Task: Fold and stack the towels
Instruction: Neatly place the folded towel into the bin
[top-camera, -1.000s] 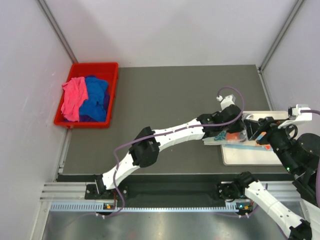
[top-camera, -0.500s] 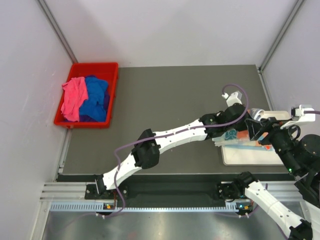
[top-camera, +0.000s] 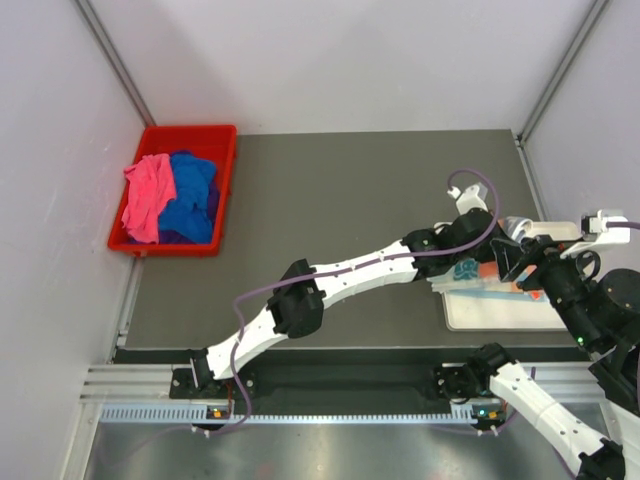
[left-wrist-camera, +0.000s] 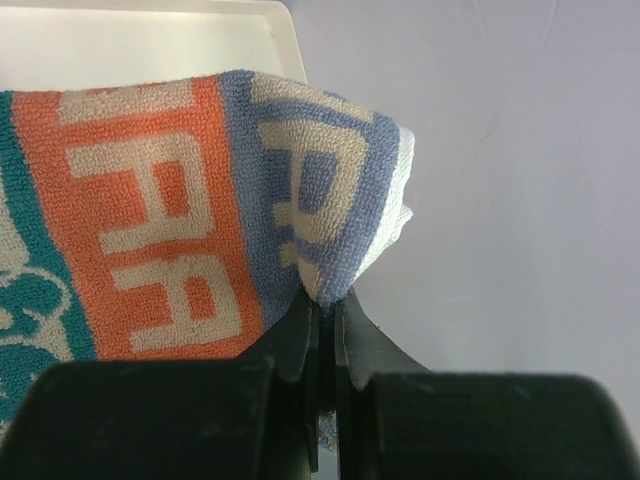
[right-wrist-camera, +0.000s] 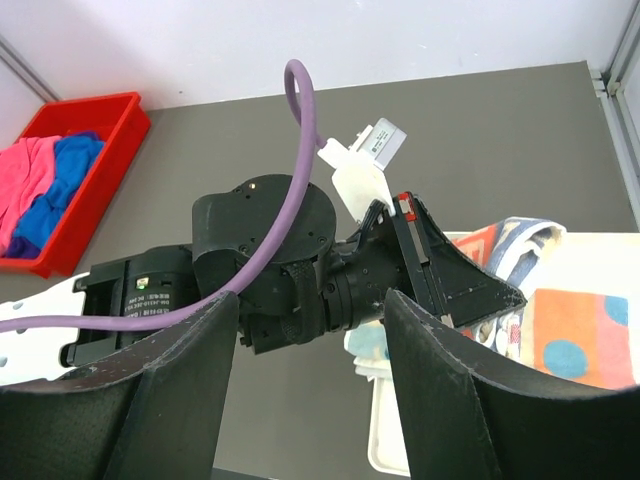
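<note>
A towel (left-wrist-camera: 170, 220) with orange, teal and blue bands and cream lettering lies on the white tray (top-camera: 500, 312) at the right of the table. My left gripper (left-wrist-camera: 325, 305) is shut on a raised corner of this towel, holding it above the tray's far edge. From above, the left gripper (top-camera: 503, 243) reaches across the table to the lettered towel (top-camera: 466, 270). My right gripper (right-wrist-camera: 310, 335) stands open just right of it, nothing between its fingers, facing the left wrist. A pink towel (top-camera: 148, 195) and a royal blue towel (top-camera: 192, 195) lie crumpled in the red bin (top-camera: 190, 134).
The red bin stands at the table's far left edge. A flat folded cloth with orange and blue spots (right-wrist-camera: 585, 335) lies on the tray under the lifted towel. White walls close in the back and both sides; the dark table top (top-camera: 340, 210) spans the middle.
The left gripper has carried the towel corner to the right, further over the tray, then nearly stopped. The right gripper has stayed open in place.
</note>
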